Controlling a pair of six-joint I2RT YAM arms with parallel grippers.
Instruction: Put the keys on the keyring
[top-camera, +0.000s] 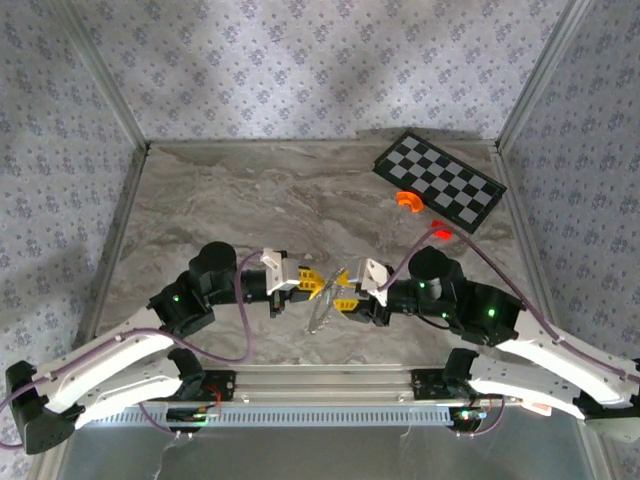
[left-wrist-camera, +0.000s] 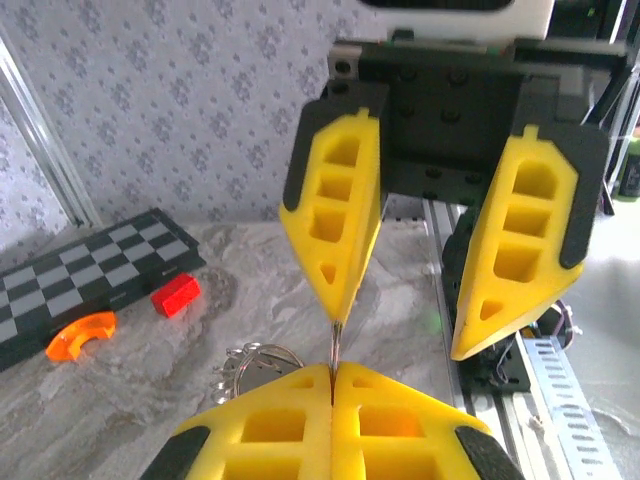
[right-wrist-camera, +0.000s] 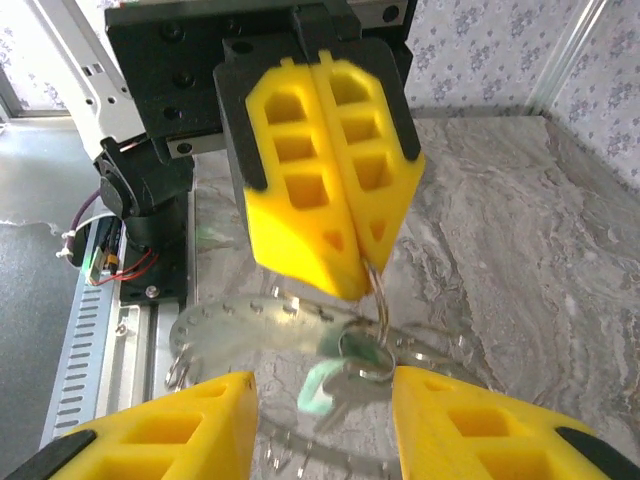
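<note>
My left gripper (top-camera: 312, 285) (left-wrist-camera: 333, 368) is shut on the keyring (right-wrist-camera: 380, 292), a thin silvery wire loop that sticks out edge-on from its tips. A second small ring (right-wrist-camera: 365, 345) (left-wrist-camera: 255, 360) with a fine chain (left-wrist-camera: 225, 380) hangs from it. So does a pale green tag (right-wrist-camera: 335, 385). My right gripper (top-camera: 345, 293) (right-wrist-camera: 322, 378) is open and faces the left one. One of its fingertips (left-wrist-camera: 337, 315) sits just above the held wire. A blurred, translucent studded strip (right-wrist-camera: 250, 320) lies below. I cannot pick out the keys clearly.
A black and white checkerboard (top-camera: 440, 180) lies at the back right. An orange curved piece (top-camera: 408, 201) and a small red block (top-camera: 441, 234) sit beside it. Patterned walls enclose the marble table (top-camera: 250, 200). A metal rail (top-camera: 330, 378) runs along the near edge.
</note>
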